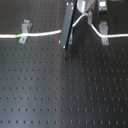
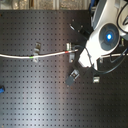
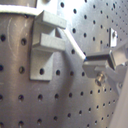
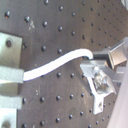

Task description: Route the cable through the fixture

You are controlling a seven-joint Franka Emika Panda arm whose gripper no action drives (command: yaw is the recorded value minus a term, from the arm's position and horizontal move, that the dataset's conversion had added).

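A black perforated bench filled my exterior views; a small blue object sat at the second exterior view's left edge.

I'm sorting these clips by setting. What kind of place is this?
Most likely a robotics lab bench: a black perforated breadboard table with a regular hole grid, small metal clip fixtures mounted on it, and a white cable stretched across it.
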